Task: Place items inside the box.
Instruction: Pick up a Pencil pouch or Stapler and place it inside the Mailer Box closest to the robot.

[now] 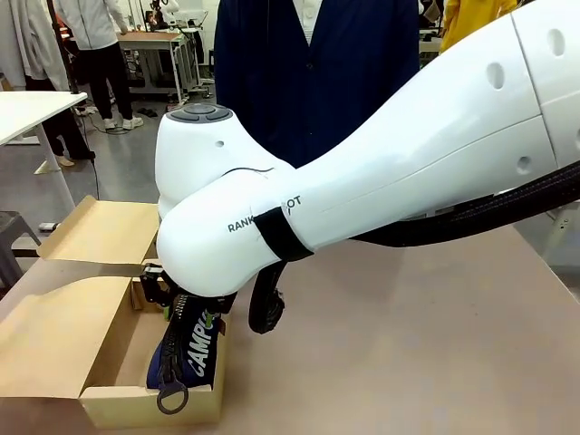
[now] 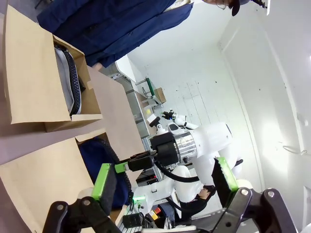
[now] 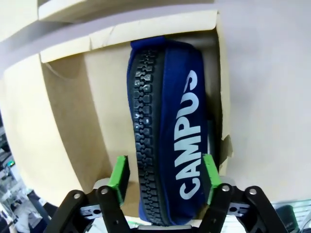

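The cardboard box (image 1: 149, 408) stands open at the table's front left, flaps spread. A navy pouch (image 1: 190, 349) lettered "CAMPUS" leans inside it, its zip pull hanging over the near wall. My right arm reaches across the table and its gripper (image 1: 181, 304) hangs over the box. In the right wrist view the gripper (image 3: 165, 167) is open and straddles the near end of the pouch (image 3: 170, 131), with a thin gap at the left pad (image 3: 120, 175). My left gripper (image 2: 163, 170) is open, with nothing between its fingers.
A person in a dark blue jacket (image 1: 317, 72) stands at the far side. In the left wrist view a second cardboard box (image 2: 43, 82) holds a grey and black thing (image 2: 68, 82). Bare table (image 1: 408, 344) lies right of the box.
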Tool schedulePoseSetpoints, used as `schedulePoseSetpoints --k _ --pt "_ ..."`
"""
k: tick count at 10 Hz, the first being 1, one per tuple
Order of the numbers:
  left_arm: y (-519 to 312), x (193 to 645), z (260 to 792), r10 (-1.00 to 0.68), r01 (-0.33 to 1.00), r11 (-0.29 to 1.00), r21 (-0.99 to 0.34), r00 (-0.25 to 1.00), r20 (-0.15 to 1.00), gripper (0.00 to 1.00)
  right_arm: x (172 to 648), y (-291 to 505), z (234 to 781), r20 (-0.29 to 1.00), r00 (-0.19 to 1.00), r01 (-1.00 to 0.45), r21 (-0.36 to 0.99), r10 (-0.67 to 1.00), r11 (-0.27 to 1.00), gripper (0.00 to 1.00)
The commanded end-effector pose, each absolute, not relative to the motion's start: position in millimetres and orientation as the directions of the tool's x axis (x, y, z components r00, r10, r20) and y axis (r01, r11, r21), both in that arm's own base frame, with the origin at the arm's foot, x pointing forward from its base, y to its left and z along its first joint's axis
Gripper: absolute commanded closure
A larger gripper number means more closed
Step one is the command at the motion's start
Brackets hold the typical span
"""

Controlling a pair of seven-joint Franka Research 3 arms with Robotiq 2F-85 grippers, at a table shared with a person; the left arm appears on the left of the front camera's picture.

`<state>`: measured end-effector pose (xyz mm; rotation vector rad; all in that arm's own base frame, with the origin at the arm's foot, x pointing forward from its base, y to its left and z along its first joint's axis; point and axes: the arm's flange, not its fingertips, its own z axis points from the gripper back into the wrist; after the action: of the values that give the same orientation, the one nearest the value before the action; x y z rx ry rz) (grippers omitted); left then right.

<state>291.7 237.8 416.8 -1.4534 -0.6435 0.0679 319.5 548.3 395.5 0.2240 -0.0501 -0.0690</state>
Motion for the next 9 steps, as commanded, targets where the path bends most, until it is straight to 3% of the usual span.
schedulePoseSetpoints --k 1,3,5,7,9 --pt "236 289 418 0.415 0.357 0.144 -0.923 0.825 0.384 0.00 317 533 402 0.035 0.996 0.067 0.267 -0.079 0.961 0.00" --pt "236 289 418 0.415 0.357 0.144 -0.923 0.825 0.384 0.00 316 505 428 0.002 0.999 -0.038 0.322 0.040 0.946 0.00" --pt "236 289 418 0.415 0.357 0.144 -0.923 0.825 0.384 0.00 313 415 484 -0.009 0.995 -0.083 0.522 0.103 0.849 0.00" --pt "236 289 418 0.415 0.357 0.144 -0.923 0.825 0.384 0.00 289 307 533 -0.100 0.994 0.048 0.727 0.037 0.685 0.00" --pt "236 289 418 0.415 0.357 0.144 -0.923 0.825 0.384 0.00 264 218 557 -0.162 0.980 0.201 0.816 -0.120 0.542 0.00"
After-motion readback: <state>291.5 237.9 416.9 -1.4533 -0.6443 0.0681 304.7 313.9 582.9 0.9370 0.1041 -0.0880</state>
